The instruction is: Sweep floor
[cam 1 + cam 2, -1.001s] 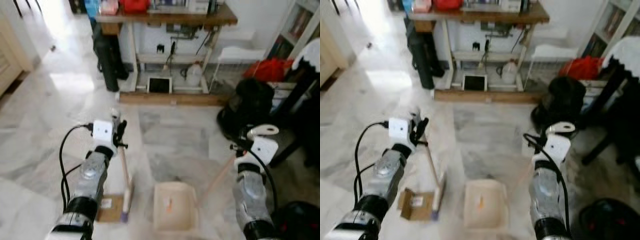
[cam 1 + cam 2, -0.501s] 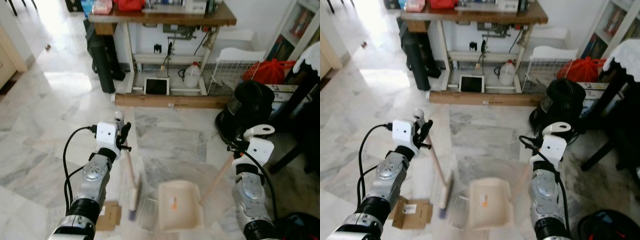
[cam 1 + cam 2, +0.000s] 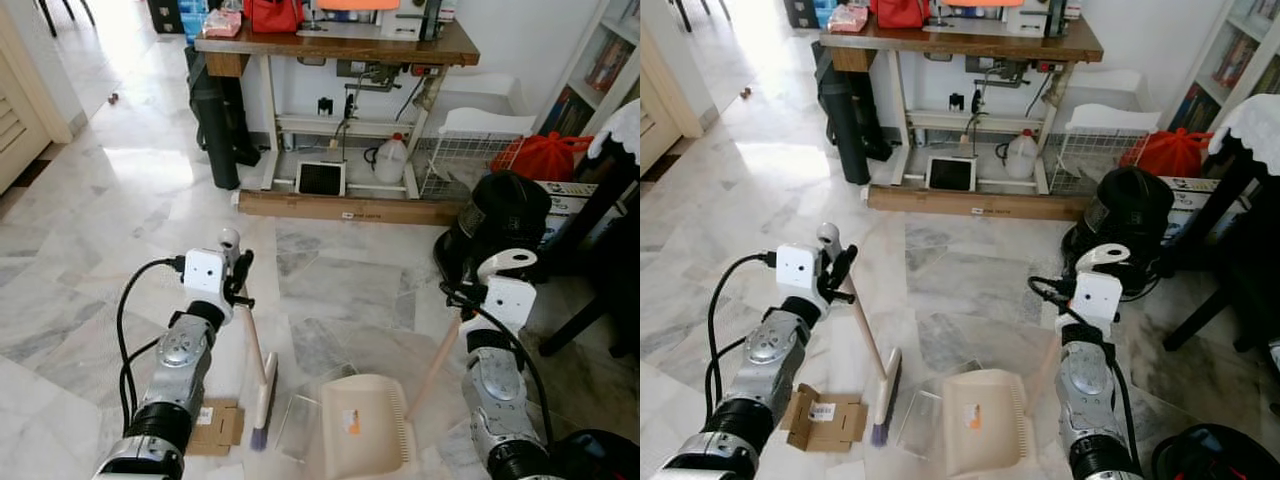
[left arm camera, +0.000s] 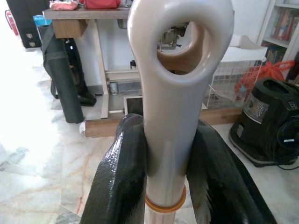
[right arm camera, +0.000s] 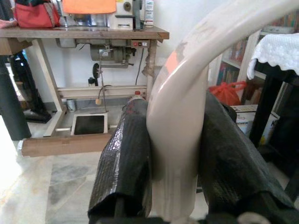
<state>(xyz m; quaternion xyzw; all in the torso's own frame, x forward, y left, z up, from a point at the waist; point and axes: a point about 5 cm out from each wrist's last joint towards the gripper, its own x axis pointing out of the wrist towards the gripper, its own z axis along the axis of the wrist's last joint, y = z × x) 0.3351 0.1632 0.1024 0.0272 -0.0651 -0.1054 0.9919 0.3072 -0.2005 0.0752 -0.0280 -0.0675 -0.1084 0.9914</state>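
Note:
My left gripper (image 3: 241, 276) is shut on the cream handle of a broom (image 3: 254, 340), just below the handle's hanging loop (image 4: 180, 42). The black fingers (image 4: 121, 177) press on both sides of the handle. The broom head (image 3: 263, 400) rests on the marble floor. To its left lies a small open cardboard (image 3: 214, 426) box, and to its right a clear plastic scrap (image 3: 299, 424). A cream dustpan (image 3: 366, 440) stands on the floor at the right. My right gripper (image 5: 175, 109) is shut on the top of its long handle (image 3: 437, 360).
A sewing table (image 3: 340, 45) stands at the back, with a long cardboard box, a white jug (image 3: 390, 160) and a tablet-like frame (image 3: 320, 179) under it. A black bag (image 3: 218, 120) leans at its left. A black vacuum (image 3: 498, 218), a wire basket (image 3: 468, 150) and dark furniture crowd the right.
The view has shifted back and steadied. The broom head has slid right, off the cardboard's edge towards the dustpan. A clear plastic scrap now lies between them. Both grips are unchanged.

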